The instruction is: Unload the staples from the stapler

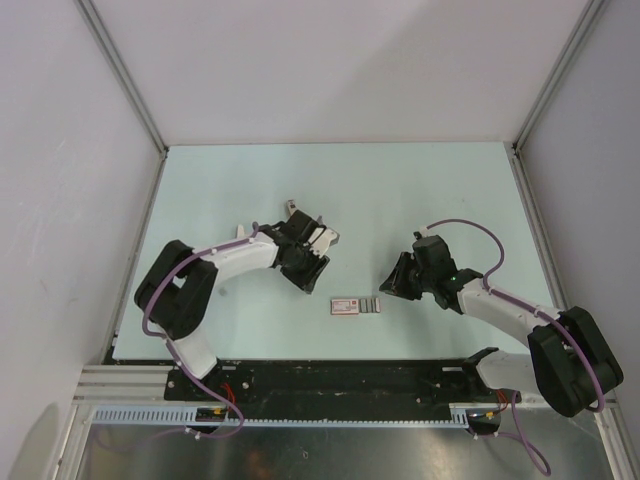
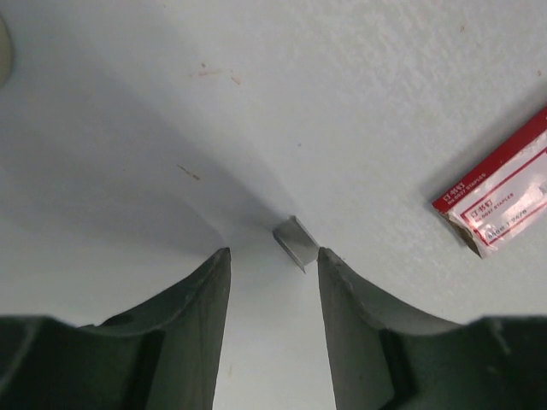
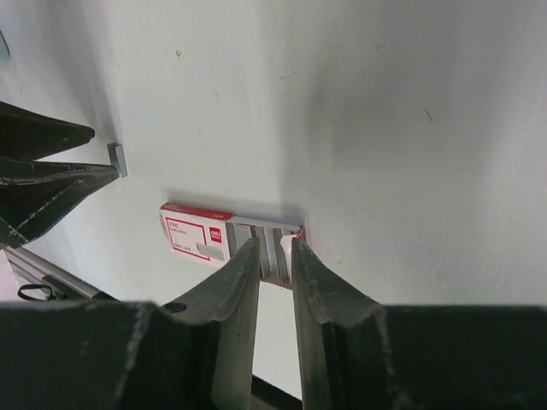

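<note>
Overhead, shows the staple box lying flat on the pale surface, just below the middle of the frame, red edges around a whitish top. Puts the staples, a short grey strip, tight against its right end. Places the left end effector up and to the left of that pair, near but apart, and the right end effector up and to the right, close to the strip.

From the left wrist, shows black fingers rising from the bottom edge with a moderate gap, holding nothing. Finds a small folded metal bit lying on the surface just past the tips, right beside the finger on the right of the frame; cannot tell whether touching. Catches the staple box at the right edge of the frame, tilted, with red print on its label.

From the right wrist, shows two fingers standing narrowly apart at bottom centre, tips overlapping the near edge of the staples; cannot tell whether touching them. Sets the staple box just left of the strip, at mid-frame, and the metal bit at upper left beside the tips of the other end effector.
</note>
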### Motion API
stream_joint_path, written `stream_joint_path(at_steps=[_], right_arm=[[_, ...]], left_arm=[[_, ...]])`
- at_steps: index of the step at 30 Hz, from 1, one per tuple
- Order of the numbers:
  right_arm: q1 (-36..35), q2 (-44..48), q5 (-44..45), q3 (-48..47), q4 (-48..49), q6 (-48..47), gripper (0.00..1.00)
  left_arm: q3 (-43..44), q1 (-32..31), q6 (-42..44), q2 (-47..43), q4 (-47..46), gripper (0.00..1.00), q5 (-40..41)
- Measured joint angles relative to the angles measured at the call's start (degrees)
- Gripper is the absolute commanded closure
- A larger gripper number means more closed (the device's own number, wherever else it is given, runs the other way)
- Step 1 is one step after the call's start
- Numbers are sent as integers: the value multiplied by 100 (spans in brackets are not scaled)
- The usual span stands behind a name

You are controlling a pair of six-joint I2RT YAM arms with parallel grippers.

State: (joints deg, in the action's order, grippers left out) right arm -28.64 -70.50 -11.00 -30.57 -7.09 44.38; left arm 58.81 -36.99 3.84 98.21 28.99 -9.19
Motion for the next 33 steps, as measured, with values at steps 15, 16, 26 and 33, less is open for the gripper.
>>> stream_joint_path(at_steps=[15, 16, 26, 33], right_arm=[[0, -46, 0, 0, 7, -35, 74], [0, -55, 0, 0, 7, -35, 73], [0, -87, 0, 0, 9, -35, 74], [0, -87, -2, 0, 9, -48, 73]], left_arm=[[0, 0, -282, 39, -2, 50, -350], [0, 0, -291, 39, -2, 51, -361], [0, 2, -304, 101, -20, 54, -356], [81, -33, -302, 181, -22, 55, -306]])
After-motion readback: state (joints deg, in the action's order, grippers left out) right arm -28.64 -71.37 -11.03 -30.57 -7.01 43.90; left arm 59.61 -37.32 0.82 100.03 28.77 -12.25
